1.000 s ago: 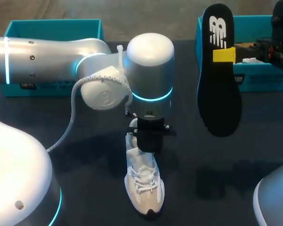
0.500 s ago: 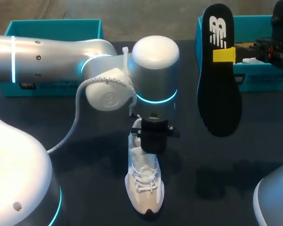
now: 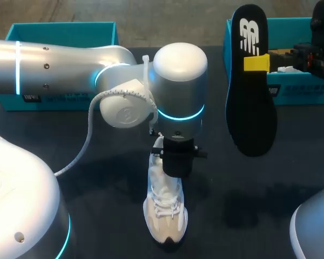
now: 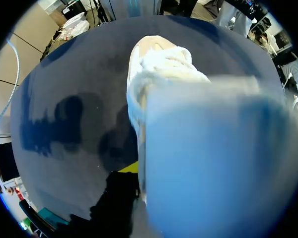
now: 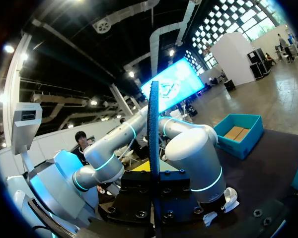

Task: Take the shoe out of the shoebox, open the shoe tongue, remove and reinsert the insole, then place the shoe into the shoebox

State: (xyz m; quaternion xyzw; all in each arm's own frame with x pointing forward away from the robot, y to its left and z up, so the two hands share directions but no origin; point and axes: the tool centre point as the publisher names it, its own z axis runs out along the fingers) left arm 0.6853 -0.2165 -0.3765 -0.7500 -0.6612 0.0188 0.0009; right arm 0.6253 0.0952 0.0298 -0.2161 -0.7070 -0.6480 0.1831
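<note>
A white laced shoe [image 3: 165, 213] lies on the dark table, toe toward the near edge. My left gripper [image 3: 173, 162] comes straight down at the shoe's heel end, and its black body hides the shoe's opening. In the left wrist view the shoe [image 4: 159, 64] stretches ahead of the gripper, and a blurred pale surface close to the camera covers much of the scene. My right gripper [image 3: 256, 63] holds the black insole [image 3: 251, 108] upright in the air at the right. In the right wrist view the insole [image 5: 153, 129] stands edge-on in the shut gripper [image 5: 154, 174].
One teal shoebox [image 3: 59, 32] stands at the back left behind my left arm. Another teal box [image 3: 299, 91] sits at the back right, behind the insole, with brown cardboard and white paper inside. The arms' bases fill both near corners.
My left arm's wrist has shifted a little to the right and nearer over the shoe's heel, and the shoe has turned slightly with it. The right arm and insole have stayed put.
</note>
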